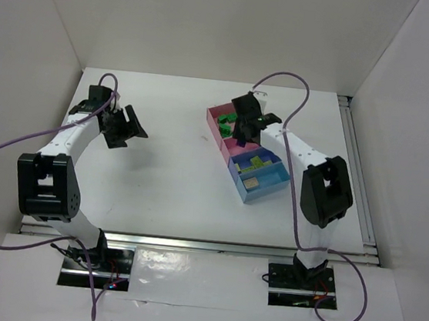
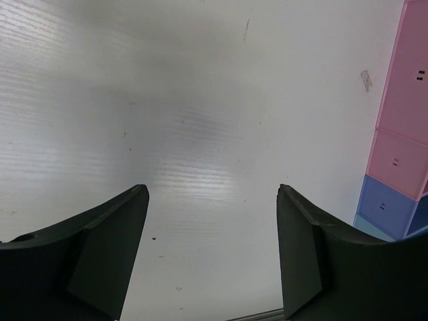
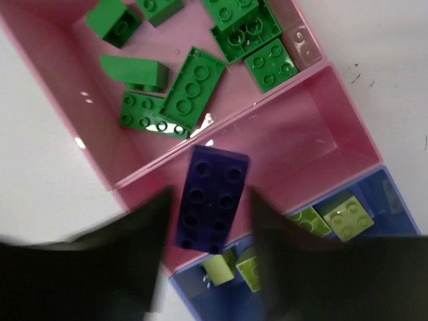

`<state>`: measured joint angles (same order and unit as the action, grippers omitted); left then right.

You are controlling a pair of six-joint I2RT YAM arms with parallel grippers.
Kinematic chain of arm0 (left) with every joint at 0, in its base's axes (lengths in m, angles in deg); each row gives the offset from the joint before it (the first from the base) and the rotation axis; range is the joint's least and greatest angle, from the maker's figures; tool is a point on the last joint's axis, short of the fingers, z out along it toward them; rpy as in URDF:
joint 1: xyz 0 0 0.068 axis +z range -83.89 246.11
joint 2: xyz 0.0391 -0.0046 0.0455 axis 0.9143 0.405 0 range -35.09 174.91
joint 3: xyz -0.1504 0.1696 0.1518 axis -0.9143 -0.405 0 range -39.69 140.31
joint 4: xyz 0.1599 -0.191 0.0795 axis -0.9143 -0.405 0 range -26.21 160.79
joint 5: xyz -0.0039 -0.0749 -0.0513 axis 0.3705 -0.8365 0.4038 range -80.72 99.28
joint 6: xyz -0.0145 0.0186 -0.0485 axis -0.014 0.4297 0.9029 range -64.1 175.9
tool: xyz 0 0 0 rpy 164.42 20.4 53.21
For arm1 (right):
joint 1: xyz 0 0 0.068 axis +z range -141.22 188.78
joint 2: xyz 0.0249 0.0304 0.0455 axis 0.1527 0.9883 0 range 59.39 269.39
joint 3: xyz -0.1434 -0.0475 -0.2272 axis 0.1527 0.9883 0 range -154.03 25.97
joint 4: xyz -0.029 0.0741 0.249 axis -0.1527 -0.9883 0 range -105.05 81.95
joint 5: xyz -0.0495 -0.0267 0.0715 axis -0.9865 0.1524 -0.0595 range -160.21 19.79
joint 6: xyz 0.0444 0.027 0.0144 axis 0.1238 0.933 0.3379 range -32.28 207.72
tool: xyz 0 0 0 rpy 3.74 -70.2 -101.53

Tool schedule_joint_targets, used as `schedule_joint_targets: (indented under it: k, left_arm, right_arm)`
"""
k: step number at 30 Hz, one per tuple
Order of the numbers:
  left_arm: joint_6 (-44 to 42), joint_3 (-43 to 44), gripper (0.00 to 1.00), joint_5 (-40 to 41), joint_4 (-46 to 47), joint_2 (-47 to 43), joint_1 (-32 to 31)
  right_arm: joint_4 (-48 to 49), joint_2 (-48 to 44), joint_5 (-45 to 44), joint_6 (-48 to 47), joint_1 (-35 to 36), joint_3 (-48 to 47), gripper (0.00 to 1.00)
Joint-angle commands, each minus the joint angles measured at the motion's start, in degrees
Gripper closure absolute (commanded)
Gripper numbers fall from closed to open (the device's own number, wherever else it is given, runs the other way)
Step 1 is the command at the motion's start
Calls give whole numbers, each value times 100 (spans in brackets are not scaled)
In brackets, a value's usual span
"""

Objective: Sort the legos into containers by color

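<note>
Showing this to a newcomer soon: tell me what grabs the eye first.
A dark purple brick has just been let go by the right gripper above the empty pink box. Beside it, the neighbouring pink box holds a heap of green bricks. The left gripper hangs open over the white table.

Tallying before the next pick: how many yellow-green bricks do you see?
4 yellow-green bricks, all in the periwinkle compartment: two side by side in the open, two between the right gripper's fingers, which may hide more.

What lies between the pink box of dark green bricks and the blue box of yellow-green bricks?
The second pink box, with nothing seen lying in it. The right gripper has just let go of a purple brick over it. The right wrist view shows this.
</note>
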<state>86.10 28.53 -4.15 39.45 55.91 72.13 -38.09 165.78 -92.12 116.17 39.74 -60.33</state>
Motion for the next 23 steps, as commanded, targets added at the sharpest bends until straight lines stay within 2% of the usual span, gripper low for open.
schedule_joint_targets:
  k: [1, 2, 5, 10, 16, 20, 23]
  left_arm:
    - [13, 33, 18, -107, 75, -135, 4]
    - [13, 33, 18, -107, 75, -135, 4]
    - [13, 33, 18, -107, 75, -135, 4]
    - [13, 33, 18, -168, 75, -188, 4]
    - [13, 33, 18, -230, 75, -249, 4]
    - [13, -20, 18, -230, 75, -311, 4]
    - [13, -81, 18, -292, 75, -311, 4]
  right_arm:
    - [253, 285, 116, -59, -98, -369, 37]
    - [253, 338, 117, -59, -99, -431, 25]
    - [253, 339, -41, -59, -152, -563, 0]
    - [60, -337, -901, 99, -230, -397, 0]
    - [-888, -1031, -2412, 811, -705, 33, 0]
    - [-1187, -1436, -2616, 899, -977, 568, 0]
    - [-1214, -1612, -2415, 864, -1275, 834, 0]
